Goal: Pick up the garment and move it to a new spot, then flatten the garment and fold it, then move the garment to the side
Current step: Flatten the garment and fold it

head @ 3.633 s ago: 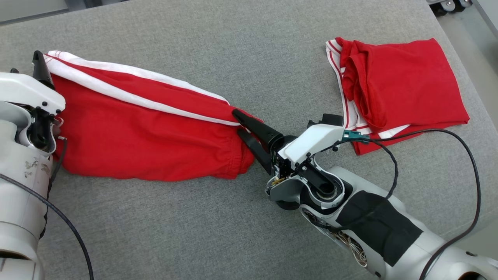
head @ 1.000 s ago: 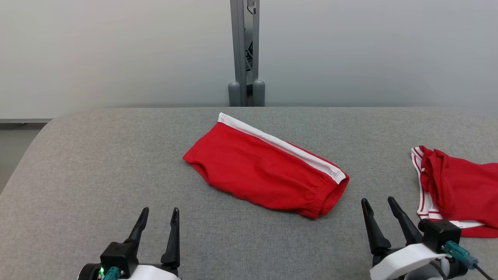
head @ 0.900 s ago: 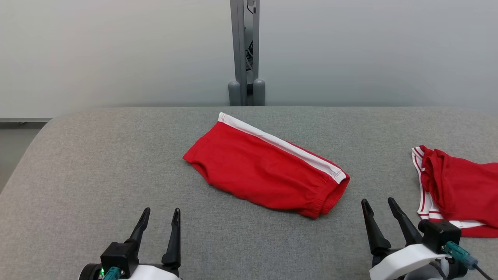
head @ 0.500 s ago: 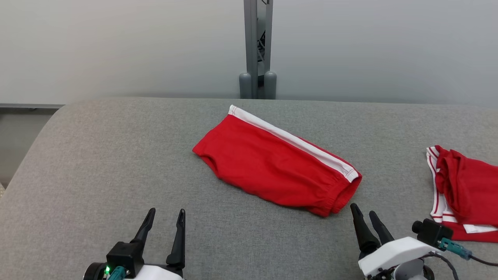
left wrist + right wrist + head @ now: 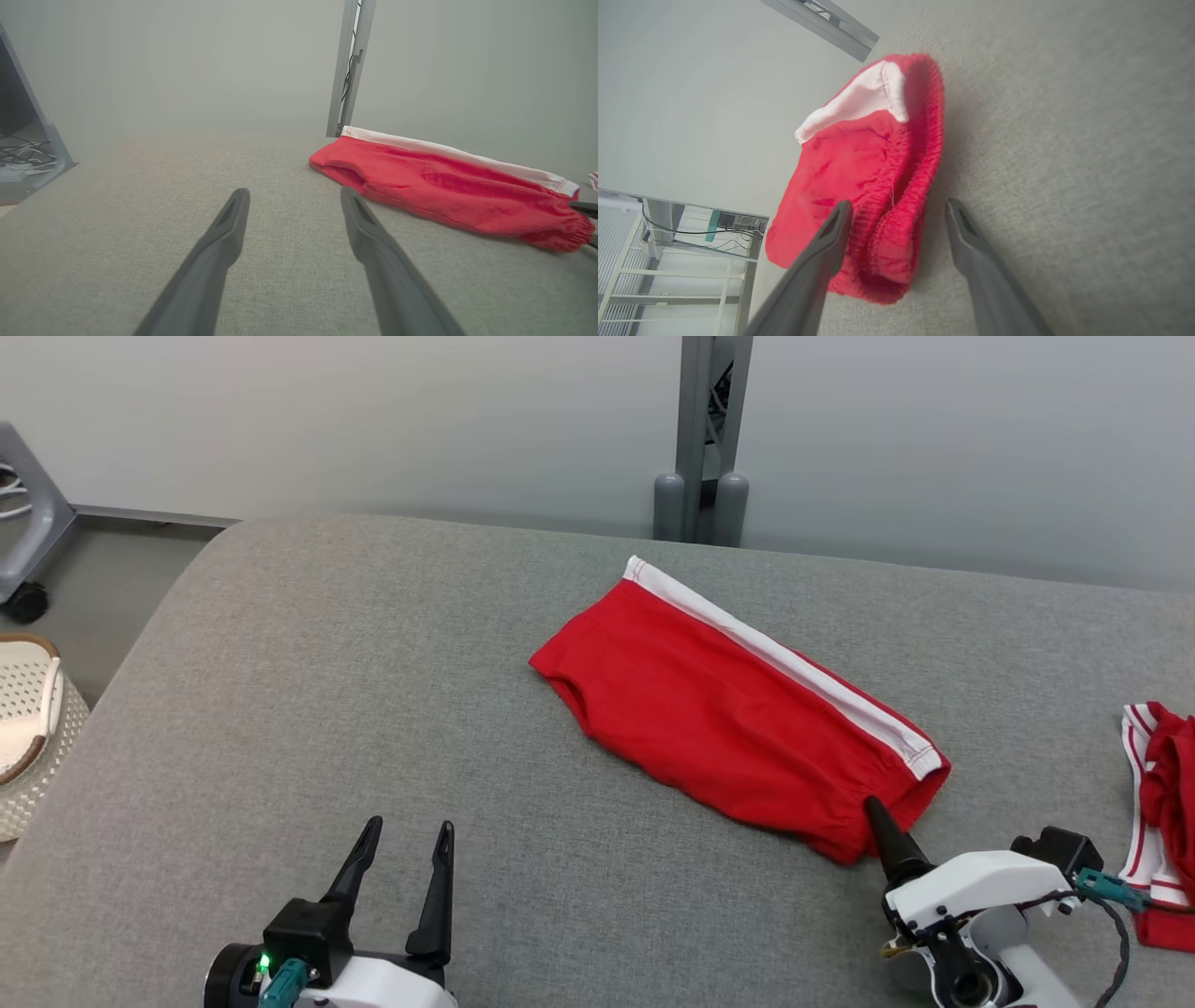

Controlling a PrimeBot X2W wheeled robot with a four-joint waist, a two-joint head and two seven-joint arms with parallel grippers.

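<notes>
Right hand (image 5: 897, 204), wide open and empty, straddles the elastic waistband (image 5: 927, 158) of limp, bright red shorts (image 5: 738, 709), likely the firmest hold.

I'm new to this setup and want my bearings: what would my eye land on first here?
The bright red garment with a white side stripe, lying slantwise in the middle of the grey table. Next, the right gripper at its near elastic end, jaws open about the bunched edge. A second red garment lies at the table's right edge.
</notes>
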